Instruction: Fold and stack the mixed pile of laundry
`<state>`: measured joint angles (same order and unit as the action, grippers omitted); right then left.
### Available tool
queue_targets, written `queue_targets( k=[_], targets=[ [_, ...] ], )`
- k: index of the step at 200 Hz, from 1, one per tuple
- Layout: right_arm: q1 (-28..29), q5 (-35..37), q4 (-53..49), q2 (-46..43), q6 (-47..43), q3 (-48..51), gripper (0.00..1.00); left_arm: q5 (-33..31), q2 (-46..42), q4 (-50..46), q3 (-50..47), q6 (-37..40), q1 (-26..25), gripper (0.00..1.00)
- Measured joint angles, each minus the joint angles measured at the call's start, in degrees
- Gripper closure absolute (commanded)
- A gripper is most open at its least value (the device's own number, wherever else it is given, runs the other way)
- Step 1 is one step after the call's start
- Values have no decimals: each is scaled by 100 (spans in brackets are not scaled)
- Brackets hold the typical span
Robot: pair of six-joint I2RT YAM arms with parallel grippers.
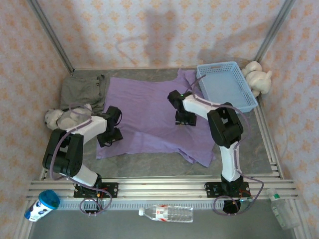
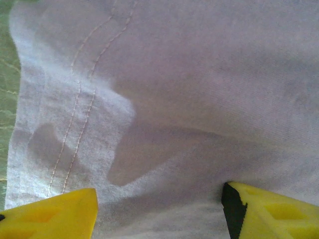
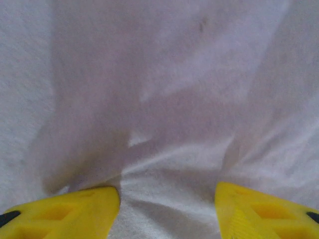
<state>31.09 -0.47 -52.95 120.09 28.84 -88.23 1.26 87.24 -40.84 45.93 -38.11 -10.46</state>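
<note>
The left fingers (image 2: 50, 216), tipped in yellow, stand apart and empty. They sit low over the stitched left hem of a large lavender-purple short-sleeved cloth T-shirt (image 1: 149, 114); whether they touch it cannot be told.

At the far left of the grey worktop (image 1: 149, 162), a smaller grey-olive cloth garment (image 1: 83, 89) lies loosely rumpled, just beside the shirt's far corner. A beige-grey plush toy animal (image 1: 62, 117) sits near it, by the left arm.

The T-shirt is spread open and mostly flat across the middle of the worktop.

The right fingers (image 3: 65, 211), also yellow, are apart over wrinkled lavender cloth towards the shirt's right side, clamping nothing.

At the far right, one sleeve reaches a light blue plastic mesh basket (image 1: 227, 84).

The task looks barely begun. The shirt is laid out but shows no fold, the grey-olive garment is unfolded, and nothing is stacked.
</note>
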Motion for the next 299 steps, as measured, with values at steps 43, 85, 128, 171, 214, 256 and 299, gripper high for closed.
queue_targets(
  k=[43,85,128,171,214,256,299],
  targets=[
    [-44,-588,-330,1110,-396,-1827,40,0,-352,-94,-319,-107,219,32],
    [-164,-901,-448,1711,-623,-2953,40,-22,-146,-323,15,-81,422,31],
    [-487,-1130,-354,1054,-754,-1965,39,35,96,-422,855,103,496,30],
    [-892,-1207,-439,50,-769,-1547,40,636,295,-584,2218,481,496,31],
    [-1161,-1174,-262,-415,-756,-1438,41,1001,1648,-411,3991,417,494,51],
    [-1357,-1176,-105,-321,-706,-1198,42,1095,3707,-306,5838,160,468,59],
    [-1659,-1123,-74,284,-654,-1641,42,962,5364,-686,7783,-26,439,58]
  ],
)
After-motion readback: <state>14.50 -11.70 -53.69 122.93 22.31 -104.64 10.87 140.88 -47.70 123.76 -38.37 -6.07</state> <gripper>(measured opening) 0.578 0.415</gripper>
